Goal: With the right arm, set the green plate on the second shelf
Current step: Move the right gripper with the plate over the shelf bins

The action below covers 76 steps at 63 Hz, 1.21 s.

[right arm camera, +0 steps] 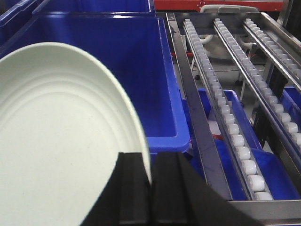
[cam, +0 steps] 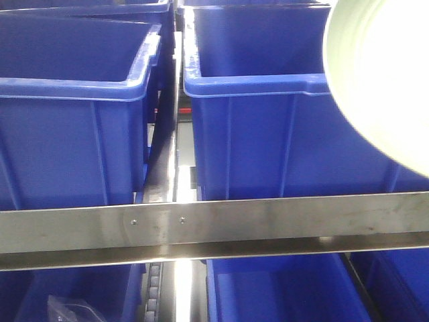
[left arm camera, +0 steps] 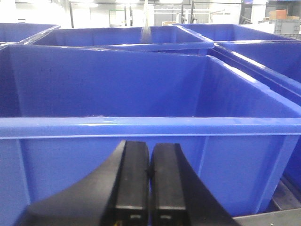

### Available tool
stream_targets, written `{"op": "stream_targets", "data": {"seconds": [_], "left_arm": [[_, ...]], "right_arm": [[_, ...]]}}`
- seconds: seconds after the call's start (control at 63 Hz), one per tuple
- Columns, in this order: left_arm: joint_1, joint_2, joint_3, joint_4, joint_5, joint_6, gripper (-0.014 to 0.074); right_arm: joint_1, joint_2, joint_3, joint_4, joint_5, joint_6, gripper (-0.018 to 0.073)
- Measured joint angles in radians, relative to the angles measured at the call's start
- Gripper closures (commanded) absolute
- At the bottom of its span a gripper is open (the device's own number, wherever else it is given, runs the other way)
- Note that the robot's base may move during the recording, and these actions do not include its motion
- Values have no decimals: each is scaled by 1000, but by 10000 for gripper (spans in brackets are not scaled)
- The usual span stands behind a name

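Above a blue bin (right arm camera: 123, 66) on the rack, the right gripper (right arm camera: 151, 186) was clamped almost shut on the rim of the green plate (right arm camera: 56, 141). Its black fingers pinched the thin edge, and the plate hung tilted in the air to their left. Roller tracks (right arm camera: 230, 122) ran along the right. The left gripper (left arm camera: 149, 176) had its fingers pressed together on nothing, just before the wall of a second bin (left arm camera: 141, 89).

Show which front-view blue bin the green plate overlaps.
The upper-right blue plastic bin: the round pale-green plate covers its right rim, while the upper-left bin stands clear of it.
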<state>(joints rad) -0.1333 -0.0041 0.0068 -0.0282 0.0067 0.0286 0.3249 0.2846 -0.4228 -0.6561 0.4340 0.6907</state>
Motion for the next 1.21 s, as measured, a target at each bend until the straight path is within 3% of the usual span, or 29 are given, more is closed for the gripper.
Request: {"op": "stream_targets", "data": {"seconds": [0.746,1.206], "left_arm": [[0,0,0,0,0,0,466],[0,0,0,0,0,0,466]], "right_arm": [[0,0,0,0,-4,0,536],[0,6,0,-55,-171,0,536]]}}
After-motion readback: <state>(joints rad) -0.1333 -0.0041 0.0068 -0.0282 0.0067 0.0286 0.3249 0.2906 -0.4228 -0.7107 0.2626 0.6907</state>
